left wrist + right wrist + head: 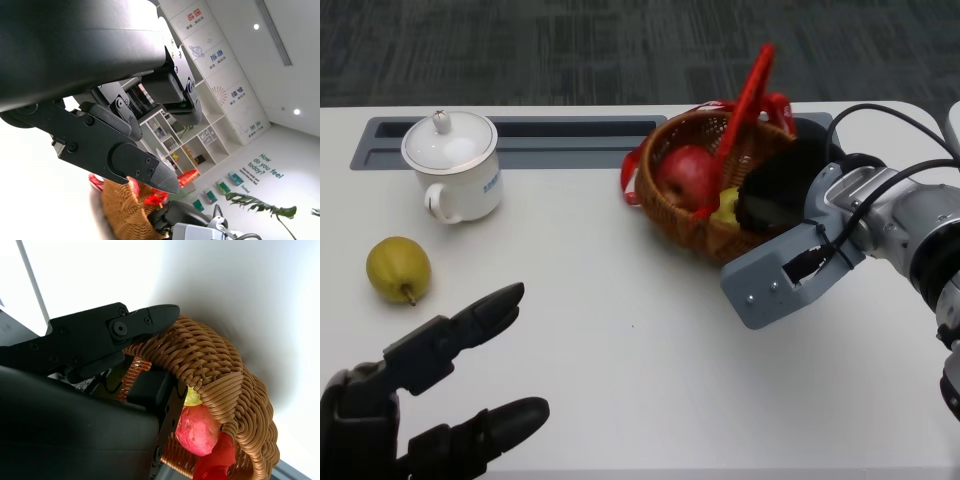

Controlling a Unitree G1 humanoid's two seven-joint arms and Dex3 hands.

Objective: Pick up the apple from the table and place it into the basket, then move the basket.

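**Apple in basket; right hand gripping basket rim**

Head view: the right hand (775,200) sits at the near-right side of the wicker basket (685,215), mostly hidden behind its grey wrist bracket (790,275). The red apple (687,177) lies inside the basket, just beyond that hand, with a yellow-green fruit (727,207) between apple and hand. The red basket handle (745,105) stands up over the apple.

Right wrist view adds what the head view hides: one black finger (150,320) lies over the outside of the woven rim while another part of the hand (152,392) sits inside it, so the hand holds the basket wall. Apple (198,428) shows directly beneath the rim, inside, touching the yellow-green fruit (191,398).

Left hand (430,400): raised well above the table, fingers stretched forward and spread wide, holding nothing. A pear (397,269) lies just ahead of it and to its left; a lidded white cup (455,165) stands further ahead.

Left wrist view: fingers (125,160) apart, nothing between them; basket (127,210) visible past the fingertips, with shelving and wall posters behind.
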